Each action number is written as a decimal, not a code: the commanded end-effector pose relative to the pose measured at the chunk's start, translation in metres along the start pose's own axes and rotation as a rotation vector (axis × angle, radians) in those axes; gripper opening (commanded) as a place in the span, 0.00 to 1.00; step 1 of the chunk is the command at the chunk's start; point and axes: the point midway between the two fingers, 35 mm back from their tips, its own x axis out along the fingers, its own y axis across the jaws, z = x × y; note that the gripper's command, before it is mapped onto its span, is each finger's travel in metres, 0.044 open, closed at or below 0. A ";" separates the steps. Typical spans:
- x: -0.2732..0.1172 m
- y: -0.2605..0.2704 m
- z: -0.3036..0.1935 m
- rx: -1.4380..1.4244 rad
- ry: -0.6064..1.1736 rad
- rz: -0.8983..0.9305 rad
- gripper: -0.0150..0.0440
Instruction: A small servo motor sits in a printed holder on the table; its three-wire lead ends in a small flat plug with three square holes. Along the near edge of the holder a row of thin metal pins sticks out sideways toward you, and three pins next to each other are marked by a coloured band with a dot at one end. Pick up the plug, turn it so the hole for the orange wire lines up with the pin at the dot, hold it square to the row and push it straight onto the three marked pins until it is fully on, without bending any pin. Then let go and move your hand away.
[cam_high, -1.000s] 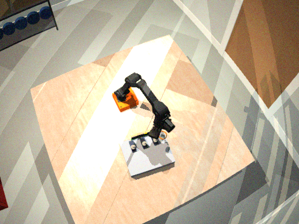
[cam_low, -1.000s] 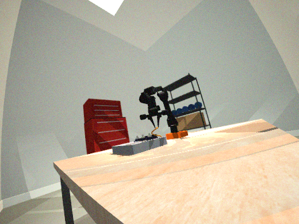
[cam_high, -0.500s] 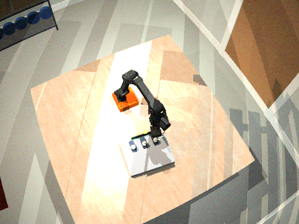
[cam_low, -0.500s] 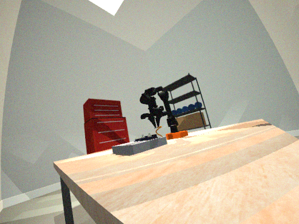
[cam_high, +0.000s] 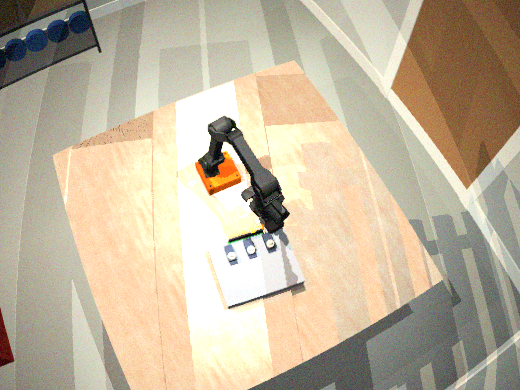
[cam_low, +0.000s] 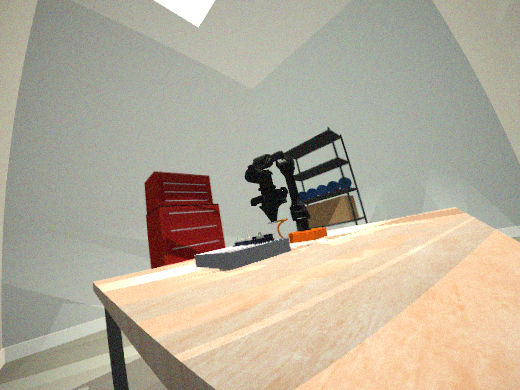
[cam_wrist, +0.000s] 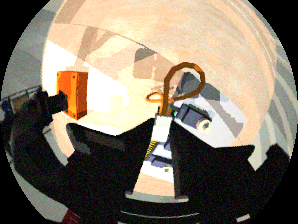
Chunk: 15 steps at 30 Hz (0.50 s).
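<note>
My gripper (cam_high: 274, 230) (cam_low: 272, 221) (cam_wrist: 162, 123) is shut on the plug, a small pale piece at the fingertips in the wrist view. Its orange-brown lead (cam_wrist: 168, 85) (cam_low: 281, 228) rises from the fingertips and loops back towards the holder. The gripper hangs above the table, just off the arm-side right corner of the grey holder (cam_high: 245, 287) (cam_low: 240, 258). Dark servos with white hubs (cam_high: 231, 256) (cam_high: 251, 248) (cam_high: 270, 243) sit along that side. The yellowish pin row (cam_wrist: 150, 149) shows partly between the fingers. The plug's holes, the marked band and its dot cannot be made out.
The orange arm base (cam_high: 219, 175) (cam_low: 307, 234) (cam_wrist: 73, 95) stands on the wooden table (cam_high: 120, 225) (cam_low: 350, 300), beyond the holder's pin side. A red tool chest (cam_low: 185, 220) and a shelf rack (cam_low: 320, 170) stand away from the table.
</note>
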 end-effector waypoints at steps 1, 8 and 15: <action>-0.002 0.007 -0.002 -0.129 -0.003 -0.009 0.25; -0.001 0.018 -0.006 -0.360 -0.002 -0.008 0.25; 0.001 0.030 -0.011 -0.591 -0.001 -0.007 0.25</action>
